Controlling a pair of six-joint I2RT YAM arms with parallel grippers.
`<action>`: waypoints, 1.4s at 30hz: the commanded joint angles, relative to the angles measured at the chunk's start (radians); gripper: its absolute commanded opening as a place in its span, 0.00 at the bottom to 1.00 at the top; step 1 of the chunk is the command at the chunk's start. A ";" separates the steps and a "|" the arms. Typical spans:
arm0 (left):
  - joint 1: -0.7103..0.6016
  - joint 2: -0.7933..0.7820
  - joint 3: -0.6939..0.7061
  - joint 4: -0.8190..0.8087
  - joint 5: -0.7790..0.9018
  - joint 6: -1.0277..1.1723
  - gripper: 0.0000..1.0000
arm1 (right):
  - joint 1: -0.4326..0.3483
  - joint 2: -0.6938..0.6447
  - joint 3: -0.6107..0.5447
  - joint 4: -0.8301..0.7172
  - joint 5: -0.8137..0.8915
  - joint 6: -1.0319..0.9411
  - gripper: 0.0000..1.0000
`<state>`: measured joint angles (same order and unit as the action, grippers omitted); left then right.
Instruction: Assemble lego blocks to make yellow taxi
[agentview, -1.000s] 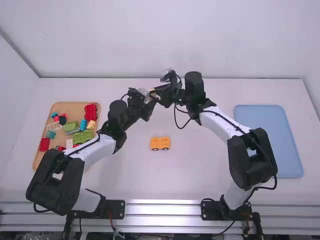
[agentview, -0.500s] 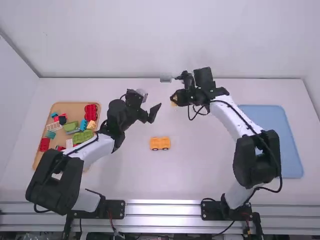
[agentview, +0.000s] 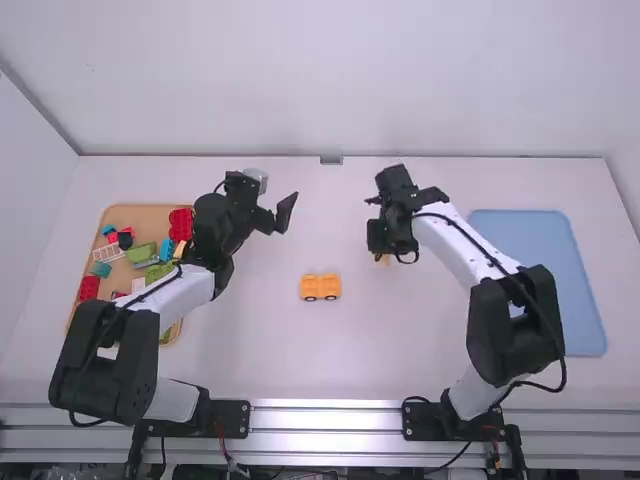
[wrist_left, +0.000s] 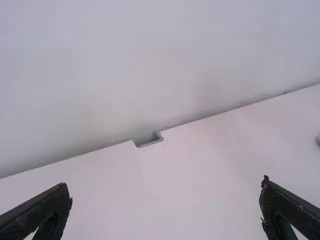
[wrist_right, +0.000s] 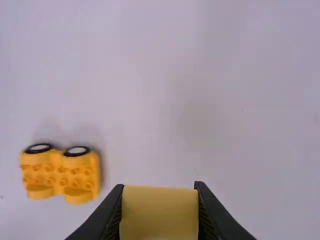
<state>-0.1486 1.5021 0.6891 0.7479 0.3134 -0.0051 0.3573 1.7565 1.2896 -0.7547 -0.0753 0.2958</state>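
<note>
Right hand (wrist_right: 159, 188) closed firmly on the sides of a yellow block (wrist_right: 160, 215), smooth face toward the wrist camera; block's underside hidden, its long axis can't be told. Yellow wheeled base (agentview: 320, 287) rests on the worktop (agentview: 250, 350), studs up. From the right hand it lies to the left and a little nearer the arm bases, well apart. Base's long axis runs roughly left-right in the high view. Right hand is the nearer of the two. Probable next step: lower the block to the worktop right of the base, let go. Risk: a skewed release could tip the block.

Left hand (wrist_left: 165, 184) spread wide, empty, beyond the base and to its left. Farther left, tan tray (agentview: 150, 208) of mixed blocks. Blue tray (agentview: 540, 285) far right.
</note>
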 joint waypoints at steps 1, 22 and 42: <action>0.002 0.002 0.026 -0.005 0.010 -0.008 0.99 | 0.014 -0.013 -0.062 0.020 0.019 0.126 0.09; -0.002 0.002 0.026 -0.078 0.007 -0.032 0.98 | 0.013 -0.012 -0.248 0.204 -0.092 0.962 0.00; 0.003 0.002 0.024 -0.086 0.007 -0.029 0.99 | -0.079 0.200 -0.196 0.168 -0.238 1.246 0.00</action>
<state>-0.1486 1.5021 0.6891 0.6621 0.3134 -0.0307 0.2729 1.9461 1.0569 -0.5858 -0.3103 1.5131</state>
